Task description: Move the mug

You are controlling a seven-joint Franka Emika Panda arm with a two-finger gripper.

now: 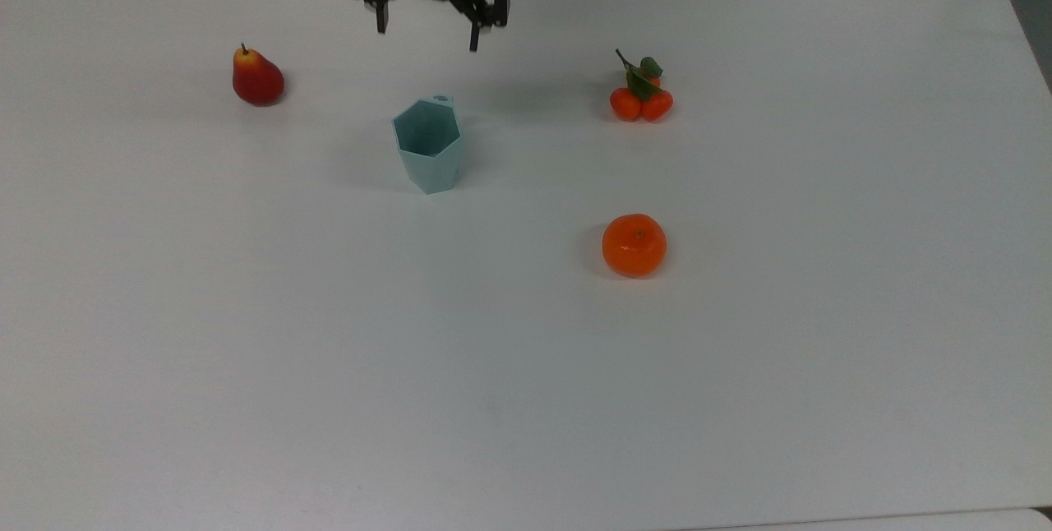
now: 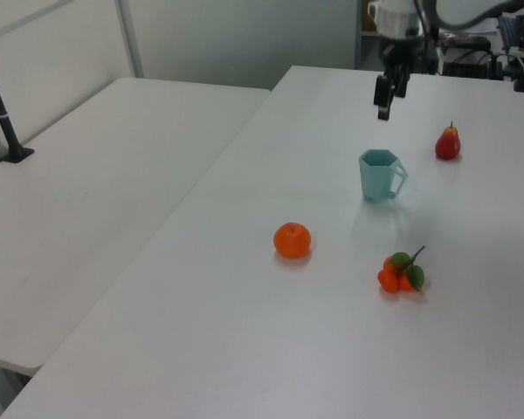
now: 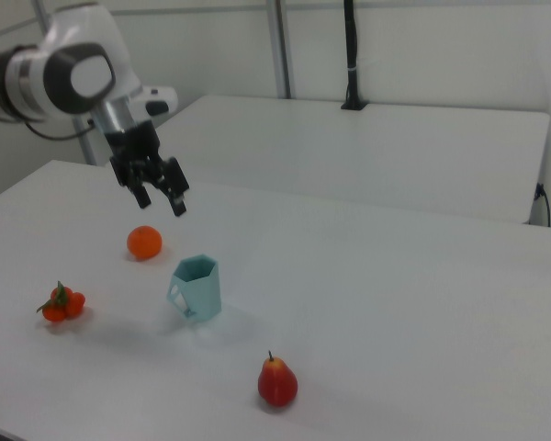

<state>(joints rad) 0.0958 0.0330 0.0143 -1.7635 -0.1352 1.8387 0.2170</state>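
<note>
Nearest the top view's lower edge sits the orange [image 1: 634,245], alone on the white counter [image 1: 246,367], toward the top view's right. Behind it, the mug [image 1: 428,145] stands upright on the counter with its hexagonal mouth facing up, and nothing is touching it. Its small tab handle with the round hole points toward the top view's far edge, which is toward me. Level with that handle, the red pear [image 1: 257,79] lies off to the top view's left and the little cluster of tangerines with leaves [image 1: 641,94] off to the top view's right, both well apart from the mug.

Farthest back is my end effector [image 1: 426,36], raised clear of the counter with its two fingers spread wide and nothing between them. In the left view it hangs well above the mug [image 2: 380,174] and a little beyond it; in the right view it is up and toward the right view's left of the mug [image 3: 198,288]. So the mug lies below me and toward the top view's near edge, with its long axis vertical. My fingers are spread along the top view's left-right line, across the line the handle points along. I judge that any fresh grasp would mean coming down and toward the top view's near edge to straddle the handle or the far wall.

I can read no brand, label or writing on anything here
</note>
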